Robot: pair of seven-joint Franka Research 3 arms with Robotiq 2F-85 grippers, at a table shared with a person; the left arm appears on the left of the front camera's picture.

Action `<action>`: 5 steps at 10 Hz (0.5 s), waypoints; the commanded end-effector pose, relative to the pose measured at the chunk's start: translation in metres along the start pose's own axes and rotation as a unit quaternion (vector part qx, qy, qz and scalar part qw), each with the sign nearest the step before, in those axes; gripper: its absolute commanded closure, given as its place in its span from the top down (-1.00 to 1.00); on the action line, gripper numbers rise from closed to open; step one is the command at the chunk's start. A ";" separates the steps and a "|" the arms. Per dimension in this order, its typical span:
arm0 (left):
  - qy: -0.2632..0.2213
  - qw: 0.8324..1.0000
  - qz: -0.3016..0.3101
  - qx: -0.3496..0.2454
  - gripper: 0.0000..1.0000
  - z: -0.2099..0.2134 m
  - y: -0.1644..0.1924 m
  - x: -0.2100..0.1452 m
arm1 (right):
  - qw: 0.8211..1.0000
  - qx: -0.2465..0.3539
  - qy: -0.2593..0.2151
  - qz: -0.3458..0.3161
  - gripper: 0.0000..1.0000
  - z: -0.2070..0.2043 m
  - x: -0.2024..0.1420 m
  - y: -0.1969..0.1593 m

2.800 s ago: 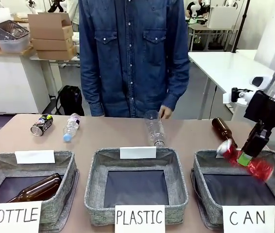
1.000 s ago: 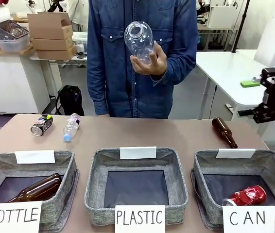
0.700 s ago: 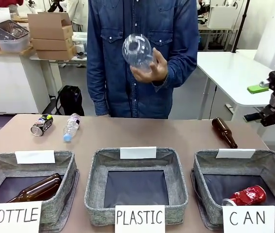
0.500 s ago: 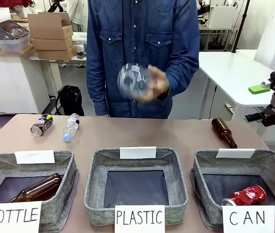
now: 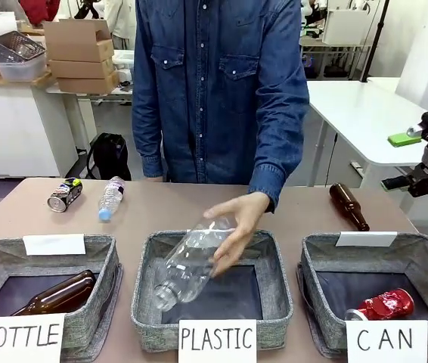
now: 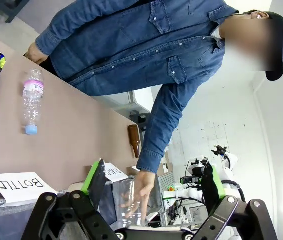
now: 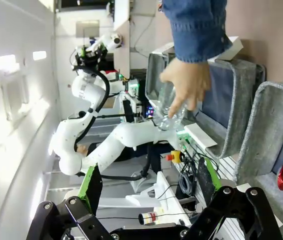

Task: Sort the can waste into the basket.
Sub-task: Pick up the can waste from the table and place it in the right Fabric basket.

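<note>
1. The red can (image 5: 380,304) is found lying inside the CAN basket (image 5: 426,249) at the near right, so half the job can be counted as done.
2. The dark can (image 5: 64,194) is spotted on its side at the far left of the bench (image 5: 305,208), just beside a small plastic bottle (image 5: 110,199) and well apart from its basket.
3. The left gripper (image 6: 156,165) is seen spread wide with nothing held. Same for the right gripper (image 7: 147,167): wide open, empty, parked up off the bench's right edge.
4. A big clear bottle (image 5: 187,265) is held tilted by the person's hand (image 5: 237,227), its low end dipped into the PLASTIC basket (image 5: 142,261).
5. Next up, probably: the dark can has to be gripped across its body, lifted, carried all the way right and dropped in with the red one. The middle is best given room while that hand is there.
</note>
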State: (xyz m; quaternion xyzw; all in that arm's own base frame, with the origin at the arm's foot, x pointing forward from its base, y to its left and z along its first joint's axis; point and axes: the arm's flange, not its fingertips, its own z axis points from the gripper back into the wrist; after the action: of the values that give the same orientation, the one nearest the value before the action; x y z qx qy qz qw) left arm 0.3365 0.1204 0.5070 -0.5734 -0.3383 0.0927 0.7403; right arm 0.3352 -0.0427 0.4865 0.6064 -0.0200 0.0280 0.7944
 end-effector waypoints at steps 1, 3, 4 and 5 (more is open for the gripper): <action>-0.006 1.000 -0.010 -0.011 1.00 -0.002 0.001 -0.001 | 1.000 0.000 0.004 0.008 1.00 0.001 0.002 0.001; 0.000 1.000 0.000 0.000 1.00 0.000 0.000 0.000 | 1.000 0.000 0.004 0.008 1.00 0.001 0.002 0.001; 0.068 0.990 -0.038 0.119 1.00 -0.016 0.004 0.000 | 1.000 0.000 0.004 0.008 1.00 0.001 0.002 0.001; 0.204 0.936 -0.077 0.278 1.00 -0.036 0.024 0.006 | 1.000 0.000 0.004 0.008 1.00 0.001 0.002 0.001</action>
State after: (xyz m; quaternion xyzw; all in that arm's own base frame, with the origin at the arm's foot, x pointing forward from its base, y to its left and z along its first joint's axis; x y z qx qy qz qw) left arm 0.3489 0.1073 0.4917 -0.4812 -0.2985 0.0707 0.8212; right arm 0.3356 -0.0425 0.4866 0.6061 -0.0195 0.0284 0.7947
